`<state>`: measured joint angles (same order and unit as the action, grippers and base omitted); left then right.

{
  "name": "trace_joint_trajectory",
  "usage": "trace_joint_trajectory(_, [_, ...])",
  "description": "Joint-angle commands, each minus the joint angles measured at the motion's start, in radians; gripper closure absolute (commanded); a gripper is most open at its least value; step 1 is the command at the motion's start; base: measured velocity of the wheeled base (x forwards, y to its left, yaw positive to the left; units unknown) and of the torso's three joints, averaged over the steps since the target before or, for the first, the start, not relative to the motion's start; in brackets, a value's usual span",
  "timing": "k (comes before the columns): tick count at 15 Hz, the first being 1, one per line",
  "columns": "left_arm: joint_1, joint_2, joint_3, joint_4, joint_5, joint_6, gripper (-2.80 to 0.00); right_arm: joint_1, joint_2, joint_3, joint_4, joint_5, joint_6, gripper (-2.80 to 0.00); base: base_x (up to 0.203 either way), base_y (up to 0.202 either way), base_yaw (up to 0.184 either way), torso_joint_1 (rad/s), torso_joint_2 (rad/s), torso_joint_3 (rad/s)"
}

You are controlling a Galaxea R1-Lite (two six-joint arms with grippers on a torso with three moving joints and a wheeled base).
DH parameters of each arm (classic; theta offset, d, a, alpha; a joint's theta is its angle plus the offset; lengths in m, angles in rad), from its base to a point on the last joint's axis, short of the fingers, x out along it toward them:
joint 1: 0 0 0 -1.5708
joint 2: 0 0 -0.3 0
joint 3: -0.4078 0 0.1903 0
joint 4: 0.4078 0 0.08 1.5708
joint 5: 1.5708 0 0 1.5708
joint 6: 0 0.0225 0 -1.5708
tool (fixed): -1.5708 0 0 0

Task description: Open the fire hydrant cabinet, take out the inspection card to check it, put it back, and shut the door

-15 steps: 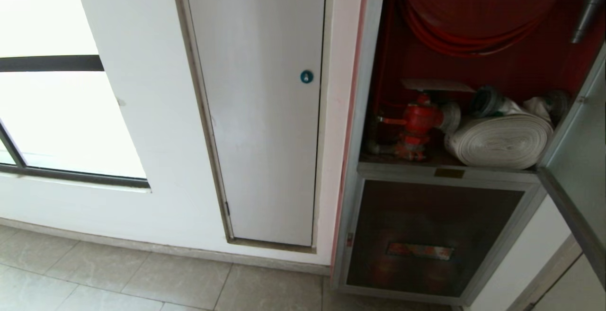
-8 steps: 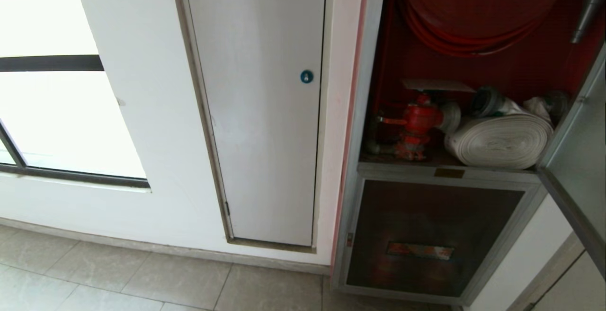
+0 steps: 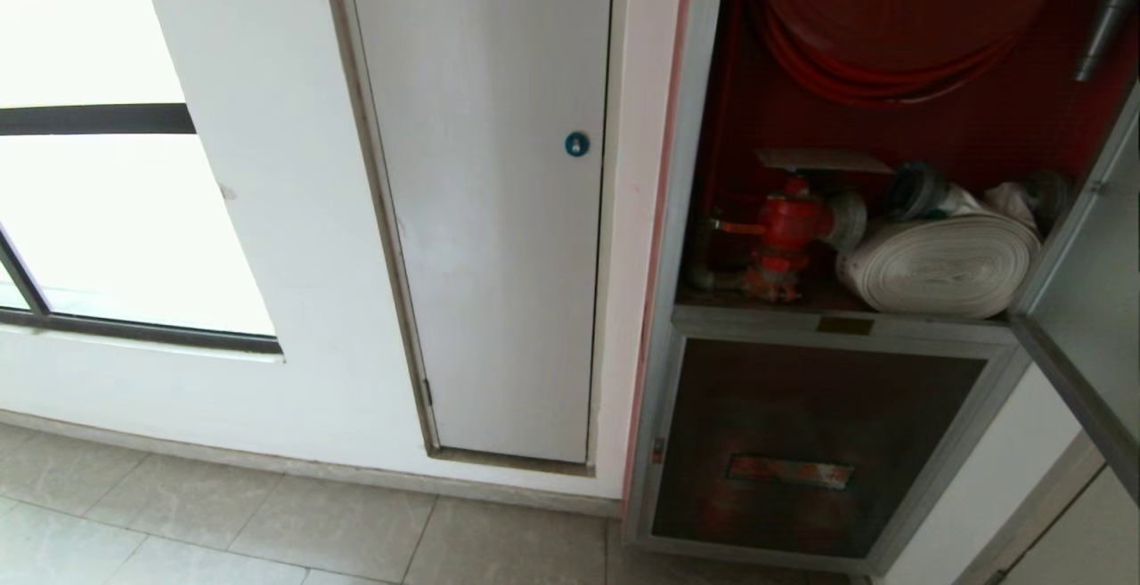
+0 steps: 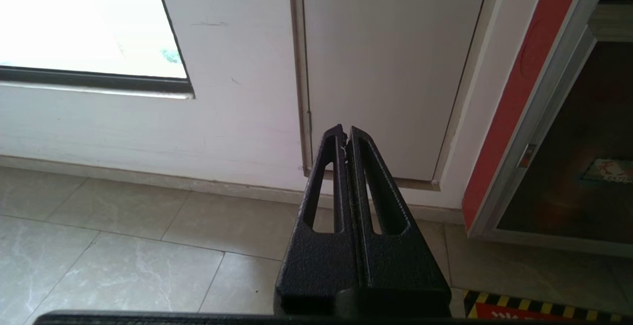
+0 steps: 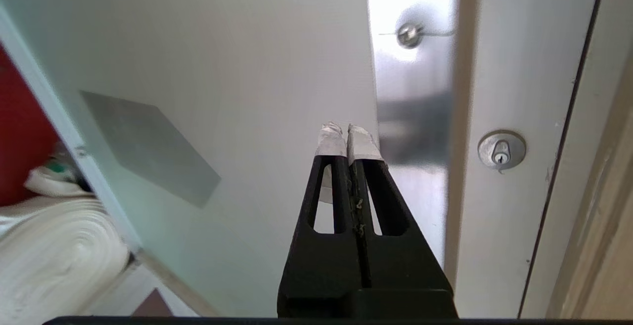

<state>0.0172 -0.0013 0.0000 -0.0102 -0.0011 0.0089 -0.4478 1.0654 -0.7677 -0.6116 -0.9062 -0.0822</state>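
The fire hydrant cabinet (image 3: 677, 211) stands open, showing its red interior, a red hose coil (image 3: 882, 60), a red valve (image 3: 788, 224) and a white rolled hose (image 3: 940, 264). A thin pale sheet, apparently the inspection card (image 3: 819, 160), lies flat above the valve. The door (image 3: 1091, 300) is swung out at the right edge. In the right wrist view my right gripper (image 5: 347, 134) is shut and empty. Its taped tips are close to the door's pale glass (image 5: 237, 68), beside the silver frame (image 5: 415, 97). My left gripper (image 4: 345, 134) is shut, parked low over the floor.
A plain white panel (image 3: 499, 211) with a round blue lock (image 3: 576, 144) is left of the cabinet, and a bright window (image 3: 98, 211) further left. A smaller dark pane (image 3: 810, 442) sits below the hose shelf. Beyond the door's edge is a white door with a keyhole (image 5: 501, 152).
In the head view the door's lower edge has swung a little further right, so it stands wider open. Everything else is as before.
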Motion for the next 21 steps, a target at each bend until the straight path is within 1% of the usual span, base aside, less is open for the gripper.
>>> trace_joint_trajectory(1, [0.000, 0.000, 0.006, -0.001, 0.000, 0.000, 0.00, -0.078, 0.022, -0.011, 0.038, 0.049, 0.040, 0.00, 0.000, 0.000, 0.000, 0.000, 0.00, 0.000])
trace_joint_trajectory(3, [0.000, 0.001, 0.005, -0.001, 0.000, 0.000, 0.00, -0.146, 0.028, -0.028, 0.130, 0.122, 0.119, 0.00, 0.000, 0.000, 0.000, 0.000, 0.00, 0.000])
trace_joint_trajectory(4, [0.000, 0.000, 0.005, -0.001, 0.000, 0.000, 0.00, -0.153, 0.029, -0.031, 0.153, 0.145, 0.140, 0.00, 0.000, 0.000, 0.000, 0.000, 0.00, 0.000])
trace_joint_trajectory(6, [0.001, 0.001, 0.005, -0.001, 0.001, 0.000, 0.00, -0.152, 0.041, -0.030, 0.149, 0.151, 0.142, 0.00, 0.000, 0.000, 0.000, 0.000, 0.00, 0.000])
trace_joint_trajectory(8, [0.001, 0.000, 0.005, -0.001, 0.000, 0.000, 0.00, -0.135, 0.047, -0.054, 0.149, 0.193, 0.142, 0.00, 0.000, 0.000, 0.000, 0.000, 0.00, 0.000])
trace_joint_trajectory(10, [0.000, 0.001, 0.005, -0.001, 0.001, 0.000, 0.00, -0.054, 0.054, -0.066, 0.149, 0.201, 0.141, 0.00, 0.000, 0.000, 0.000, 0.000, 0.00, 0.000])
trace_joint_trajectory(16, [0.001, 0.001, 0.005, -0.001, 0.000, 0.000, 0.00, 0.309, 0.072, -0.057, 0.153, 0.196, 0.141, 0.00, 0.000, 0.000, 0.000, 0.000, 0.00, 0.000])
trace_joint_trajectory(18, [0.001, 0.001, 0.005, -0.001, 0.001, 0.000, 0.00, 0.433, 0.082, -0.038, 0.153, 0.207, 0.140, 0.00, 0.000, 0.000, 0.000, 0.000, 0.00, 0.000])
trace_joint_trajectory(21, [0.000, 0.001, 0.005, -0.001, 0.000, 0.000, 0.00, 0.512, -0.030, 0.020, 0.155, 0.216, 0.130, 0.00, 0.000, 0.000, 0.000, 0.000, 0.00, 0.000])
